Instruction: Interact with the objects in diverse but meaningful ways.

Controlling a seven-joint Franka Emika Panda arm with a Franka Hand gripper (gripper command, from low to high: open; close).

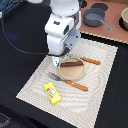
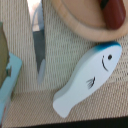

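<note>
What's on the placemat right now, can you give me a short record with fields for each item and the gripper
surface: woven beige placemat on a dark table
plate: tan round plate near the mat's middle
sausage: dark red-brown sausage lying on the plate
spatula: orange-handled spatula beside the plate
knife: knife beside the plate, blade seen in the wrist view
fish: white toy fish flat on the mat, apart from the plate
packet: yellow packet with red mark
gripper: above the mat, fingers not visible

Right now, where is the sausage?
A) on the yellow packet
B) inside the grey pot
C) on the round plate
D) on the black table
C: the sausage lies on the round plate in the middle of the mat.
</note>
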